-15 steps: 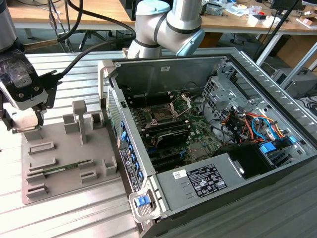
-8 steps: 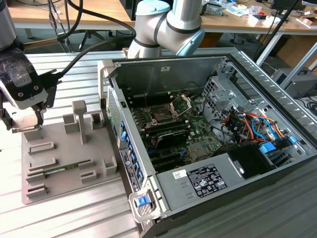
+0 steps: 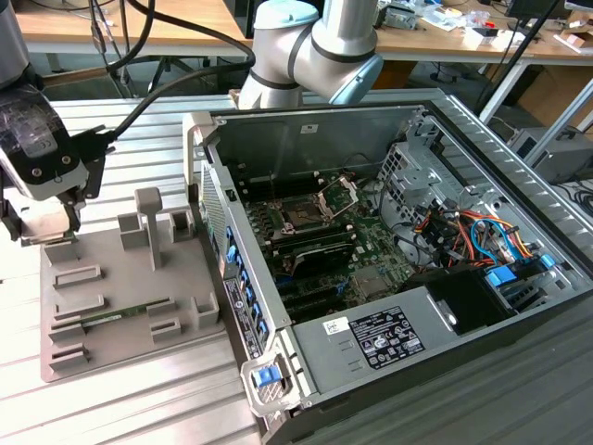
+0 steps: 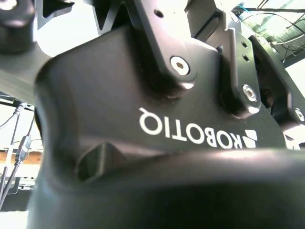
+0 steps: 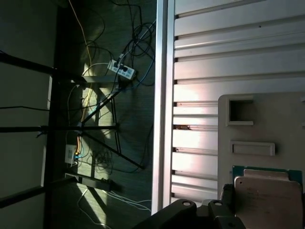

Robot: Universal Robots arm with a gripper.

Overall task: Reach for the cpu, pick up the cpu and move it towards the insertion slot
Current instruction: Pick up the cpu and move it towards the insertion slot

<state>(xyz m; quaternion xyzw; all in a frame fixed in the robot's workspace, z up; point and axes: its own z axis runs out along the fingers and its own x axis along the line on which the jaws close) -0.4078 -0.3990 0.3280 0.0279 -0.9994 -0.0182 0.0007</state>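
So, the gripper (image 3: 44,222) was spotted low over the far corner of the grey tray (image 3: 130,278), on the exterior view's left. It was half open, and the cpu could be confirmed as held. The cpu (image 5: 267,195) was caught in the first wrist view, held between the gripper's fingers above that corner of the tray. It was judged as already lifted. A memory stick (image 3: 120,316) was laid in a groove nearer the tray's front edge. Further off, the open computer case (image 3: 306,144) was set on the slatted table (image 3: 139,413), well apart from the cpu. The insertion slot (image 3: 302,215) was seen on the green board inside it, with its bracket apparently raised.

What could go wrong, probably: the chip looked thin, so it could be tipped or dropped by a slightly off-centre grip. The case wall or that raised bracket could also get clipped if the chip were carried over too low.
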